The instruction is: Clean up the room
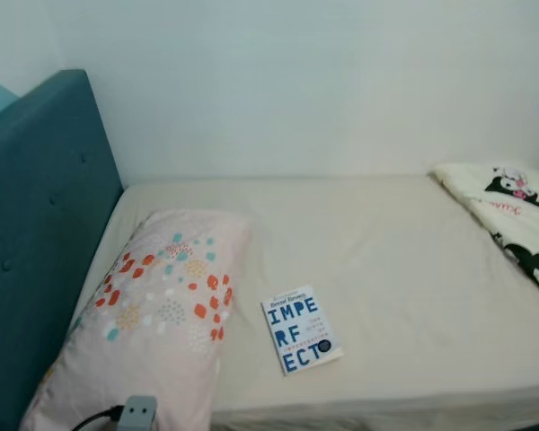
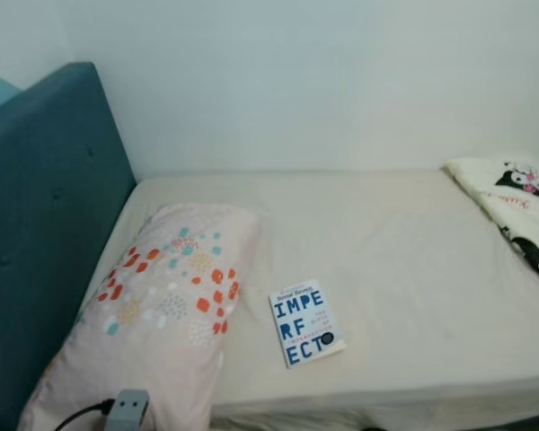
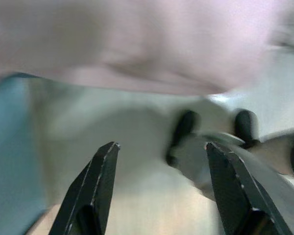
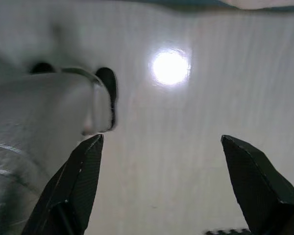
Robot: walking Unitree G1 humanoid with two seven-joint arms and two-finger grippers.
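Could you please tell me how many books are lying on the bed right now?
1. The book lies flat on the sheet near the bed's front edge, just beside the pillow.

Looking like a home bedroom: bed [image 1: 395, 269] in a beige sheet sitting against a white wall, teal padded headboard [image 1: 36, 233] at its head, patterned pillow [image 1: 157, 310] lying beside it, cartoon-print blanket [image 1: 512, 211] at the far end.
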